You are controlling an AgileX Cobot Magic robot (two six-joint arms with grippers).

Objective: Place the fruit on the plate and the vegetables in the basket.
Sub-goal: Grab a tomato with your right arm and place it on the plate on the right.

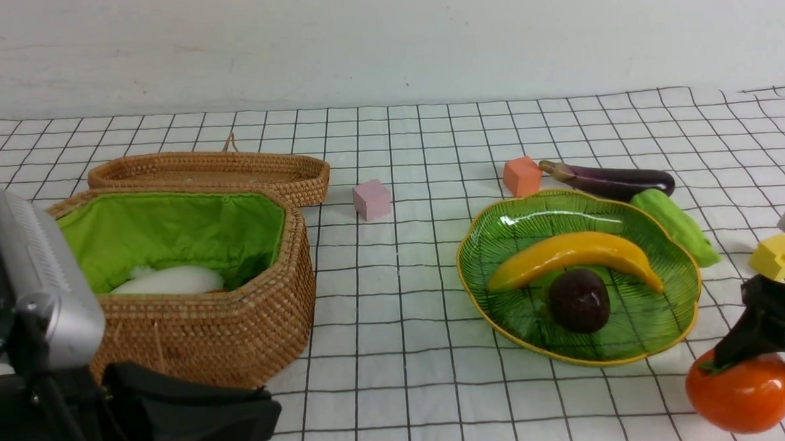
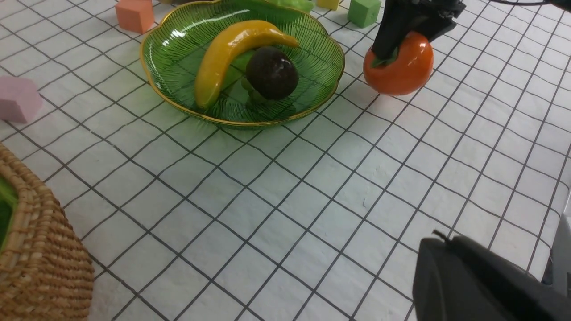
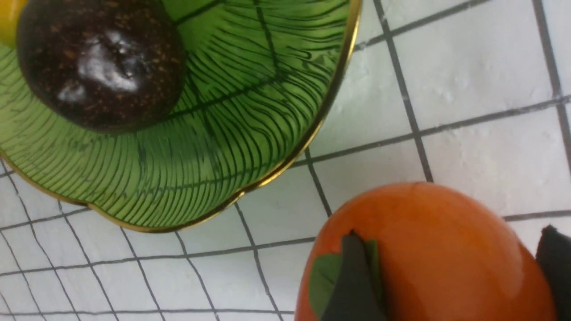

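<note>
left arm (image 1: 41, 282): black, silver-grey joint cover, screws | left end effector (image 1: 199, 414): black, tapered

The wicker lid (image 1: 208, 172) lies at the far end of the tabletop. Left of the orange cube (image 1: 522, 177) sits a pink cube (image 1: 372, 200). A yellow cube (image 1: 778, 257) is well apart to the orange cube's right, nearer the camera. A green cube (image 2: 364, 12) also lies well apart from the orange cube.

The right end effector (image 1: 773, 363) grips; the left end effector (image 1: 271, 401) is closed.
</note>
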